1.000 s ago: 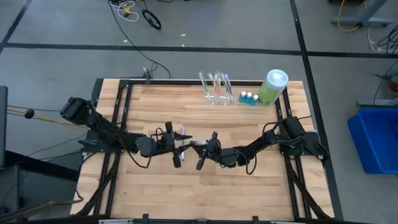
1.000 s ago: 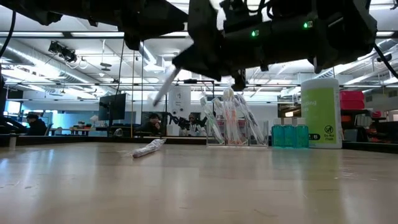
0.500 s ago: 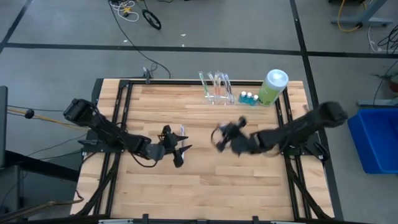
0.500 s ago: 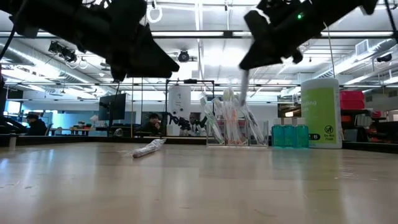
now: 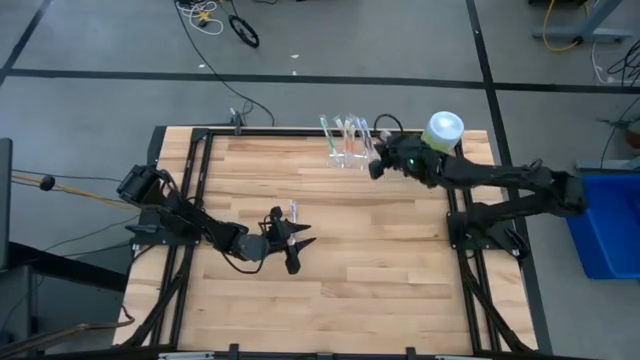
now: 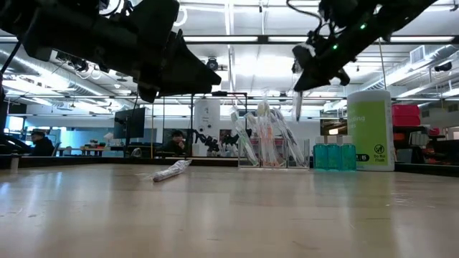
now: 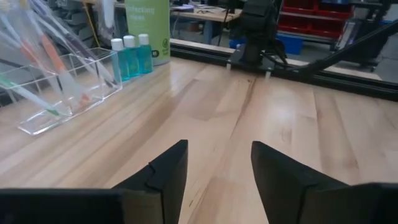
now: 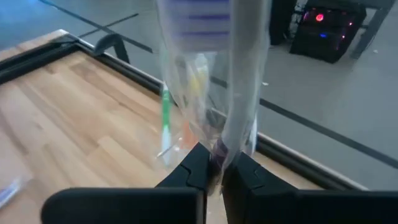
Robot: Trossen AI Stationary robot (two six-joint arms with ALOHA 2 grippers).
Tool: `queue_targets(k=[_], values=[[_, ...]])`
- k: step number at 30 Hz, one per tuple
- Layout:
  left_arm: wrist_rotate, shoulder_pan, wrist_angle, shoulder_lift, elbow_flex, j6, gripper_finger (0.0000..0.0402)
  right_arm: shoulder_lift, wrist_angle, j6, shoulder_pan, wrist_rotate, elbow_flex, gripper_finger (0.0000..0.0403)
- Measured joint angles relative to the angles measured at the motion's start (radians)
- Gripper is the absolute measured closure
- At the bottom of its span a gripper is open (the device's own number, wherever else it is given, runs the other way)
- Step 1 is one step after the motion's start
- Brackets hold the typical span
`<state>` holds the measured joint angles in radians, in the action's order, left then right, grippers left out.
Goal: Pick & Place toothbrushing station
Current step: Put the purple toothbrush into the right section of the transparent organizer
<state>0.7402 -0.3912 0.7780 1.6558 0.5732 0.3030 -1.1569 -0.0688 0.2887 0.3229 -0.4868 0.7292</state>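
Observation:
The toothbrushing station, a clear rack (image 5: pixel 348 145) with slim brushes standing slanted in it, stands at the table's far edge; it also shows in the low view (image 6: pixel 264 147) and the left wrist view (image 7: pixel 62 81). My right gripper (image 5: pixel 375 165) hovers just right of the rack, shut on a slim white toothbrush in a clear wrapper (image 8: pixel 239 74). My left gripper (image 5: pixel 295 240) is open and empty above the table's middle left (image 7: pixel 219 155). A second wrapped piece (image 5: pixel 292 210) lies flat on the wood near it (image 6: pixel 172 170). My right gripper pinches the wrapped toothbrush at one end (image 8: pixel 219 149) between its two fingers. The arm reaches in from the table's right. In the low view the brush (image 6: pixel 297 106) hangs nearly upright below the gripper, lifted clear, beside and above the rack's brushes.
A big light-green bottle with a white cap (image 5: pixel 438 140) and small white-capped blue bottles (image 5: pixel 400 157) stand right of the rack, close behind my right arm. Black frame rails (image 5: pixel 200 190) run along the table's sides. People sit in the room behind (image 6: pixel 36 143).
My right gripper has gone from the table's middle, close by my left gripper, toward the far right, up to the rack, carrying the wrapped toothbrush clear of the table. The brush now hangs nearly upright beside the rack. My left gripper has come down a little.

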Motion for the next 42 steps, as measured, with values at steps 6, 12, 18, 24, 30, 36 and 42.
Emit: queue_targets(k=[6,12,18,24,30,36,42], values=[[0.000,0.000,0.000,0.000,0.000,0.000,0.0228,-0.122,0.037,-0.053,0.111,0.107,0.050,0.0383],[-0.005,0.000,-0.001,0.000,0.000,0.006,0.0226,-0.253,0.005,-0.042,0.156,0.156,0.105,0.0366],[-0.023,0.000,-0.001,0.000,0.000,0.007,0.0226,-0.349,-0.008,-0.040,0.168,0.188,0.137,0.0383],[-0.023,0.000,-0.001,0.000,0.000,0.007,0.0226,-0.386,-0.007,-0.013,0.168,0.194,0.144,0.0354],[-0.024,0.000,-0.001,0.000,0.000,0.011,0.0226,-0.386,-0.034,0.001,0.175,0.207,0.143,0.0374],[-0.023,0.000,-0.001,0.000,0.000,0.013,0.0226,-0.386,-0.035,0.005,0.174,0.208,0.143,0.0370],[-0.027,0.000,-0.002,0.000,0.000,0.016,0.0226,-0.386,-0.035,0.011,0.174,0.208,0.143,0.0331]])
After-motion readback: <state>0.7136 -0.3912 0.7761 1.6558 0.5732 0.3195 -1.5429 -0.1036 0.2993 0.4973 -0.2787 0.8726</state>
